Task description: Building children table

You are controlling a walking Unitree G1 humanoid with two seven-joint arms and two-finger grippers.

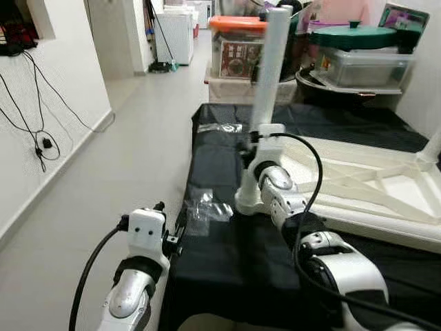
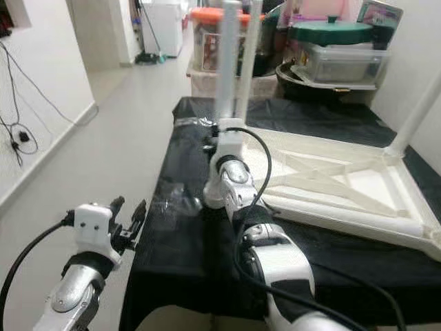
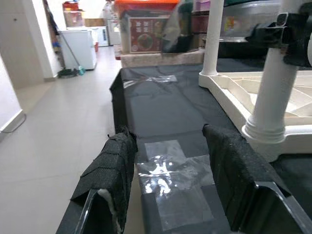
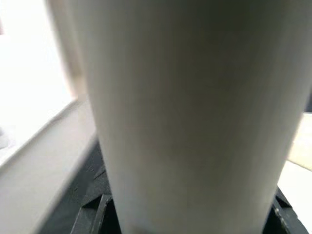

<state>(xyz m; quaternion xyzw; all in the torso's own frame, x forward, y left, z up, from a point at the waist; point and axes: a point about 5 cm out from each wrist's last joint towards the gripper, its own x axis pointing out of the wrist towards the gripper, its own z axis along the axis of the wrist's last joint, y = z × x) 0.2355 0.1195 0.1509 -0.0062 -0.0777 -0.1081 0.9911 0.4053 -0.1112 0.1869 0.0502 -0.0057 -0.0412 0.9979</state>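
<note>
A black cloth (image 1: 227, 262) covered the counter. Strips of clear tape lay near its left edge. Beyond the far end stood an orange-lidded container (image 1: 238, 45) and a green-lidded pot (image 1: 362, 36) above a clear storage box (image 1: 362, 67). Black cables (image 1: 38, 131) hung on the left wall. A white appliance (image 1: 173, 34) stood down the corridor.
</note>
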